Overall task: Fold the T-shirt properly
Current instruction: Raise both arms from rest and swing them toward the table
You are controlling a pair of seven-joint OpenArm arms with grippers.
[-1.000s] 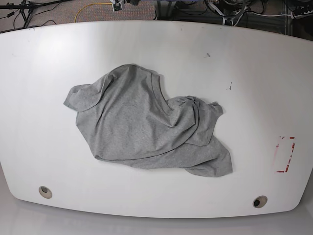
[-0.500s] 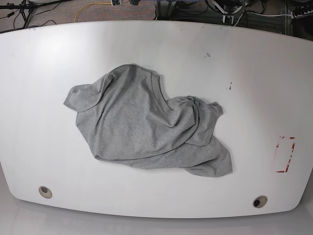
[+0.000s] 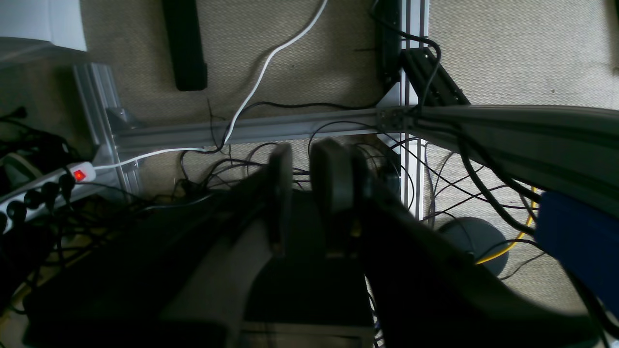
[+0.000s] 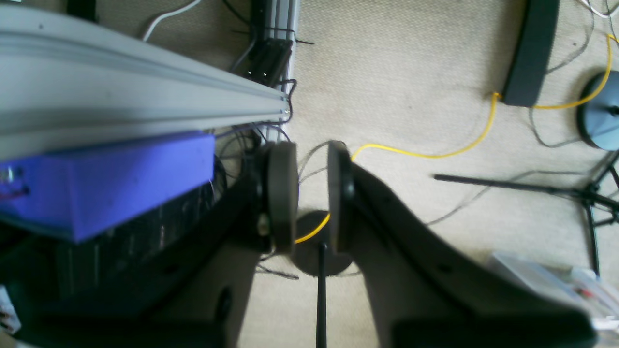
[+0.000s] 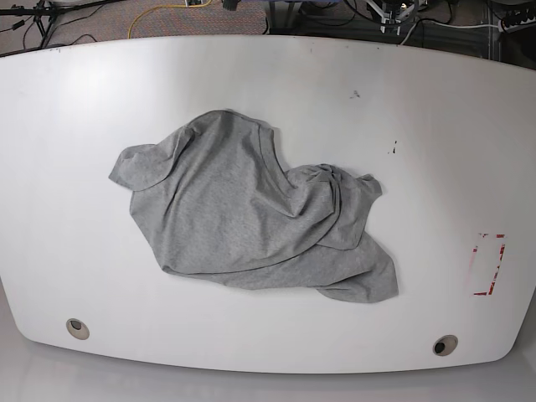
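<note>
Black pincer (image 4: 312, 193) — narrow oblong flat pads (image 4: 283, 188)

Base view bright, edges bowed; left wrist view dim, foreground blurred.

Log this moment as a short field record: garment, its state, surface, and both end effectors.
garment: T-shirt, heather grey
state: crumpled heap, unfolded, no lettering showing
surface: white table, shirt near its middle
table marks: red outline near one edge
left end effector: narrow gap between pads, empty, over floor cables off the table
right end effector: narrow gap between pads, empty, over carpet and a yellow cable
contact with shirt: none
</note>
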